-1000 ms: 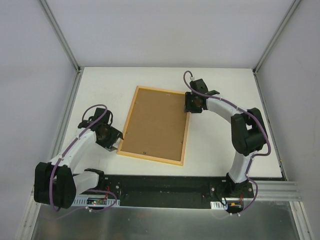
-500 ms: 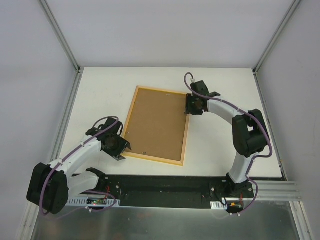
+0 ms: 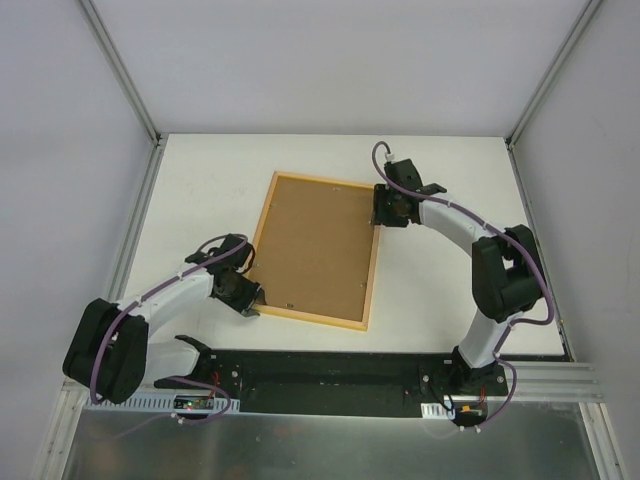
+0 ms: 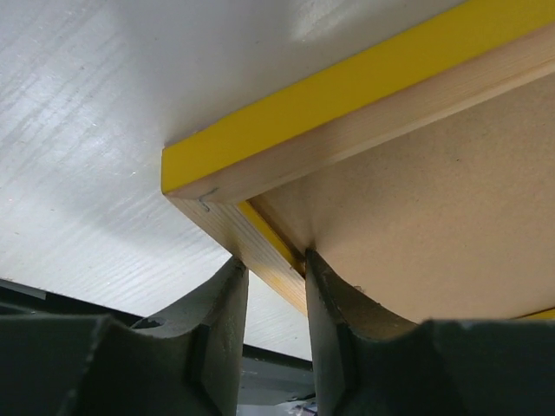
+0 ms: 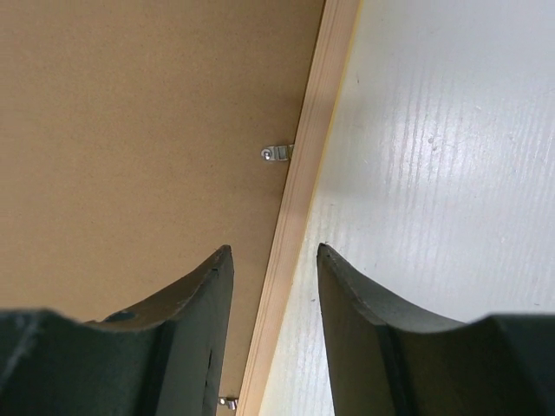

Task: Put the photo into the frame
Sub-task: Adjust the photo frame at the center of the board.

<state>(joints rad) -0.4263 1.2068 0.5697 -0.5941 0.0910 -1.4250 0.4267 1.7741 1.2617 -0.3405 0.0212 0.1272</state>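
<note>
A black base strip (image 3: 330, 362) runs along the near edge of the flat white table (image 3: 200, 190), and both arms rise from it. The left arm reaches in low from the near left. The left gripper (image 3: 250, 303) sits at the near-left corner of the thin rectangular picture frame (image 3: 310, 319), which lies with its light wooden back up. Its long sides run near to far, with the far end leaning a little to the right.

In the left wrist view the dark fingers (image 4: 224, 312) stand narrow on either side of the wooden rail, just beside that corner. One finger is outside the frame and the other is over the board inside it. The rail fills the gap between them, so it looks gripped. A bright yellow band shows along the frame's outer edge there.

A brown hardboard backing panel (image 3: 315, 245) fills the frame from rail to rail.

Farther back, the right arm curves in from the right, and the right gripper (image 3: 382, 222) hangs over the frame's right rail near its far-right corner. In the right wrist view its fingers (image 5: 195, 303) stand about half apart across that rail, one over the backing panel and one over the bare table, with space showing on both sides. A small metal turn clip (image 5: 277, 152) sits on the rail's inner edge just beyond them.
</note>
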